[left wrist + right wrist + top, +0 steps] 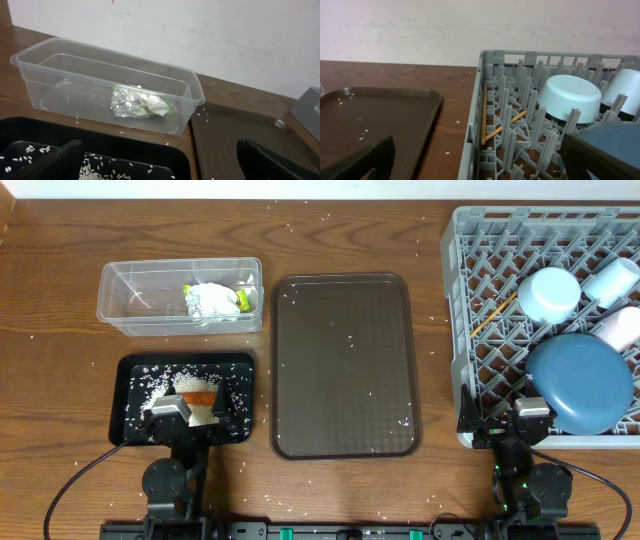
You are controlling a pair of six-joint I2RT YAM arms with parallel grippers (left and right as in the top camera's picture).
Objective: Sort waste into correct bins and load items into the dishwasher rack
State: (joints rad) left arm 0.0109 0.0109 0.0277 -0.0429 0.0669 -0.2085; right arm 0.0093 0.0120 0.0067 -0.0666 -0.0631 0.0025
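With your left pincer and right pincer both wide apart and empty, lift each straight up off the black tray of rice and the rack holding the plate, leaving the wrapper in the clear tub beyond.

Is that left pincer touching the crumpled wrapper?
Apart. Overhead view shows the left pincer over the black tray, the wrapper lying inside the clear tub.
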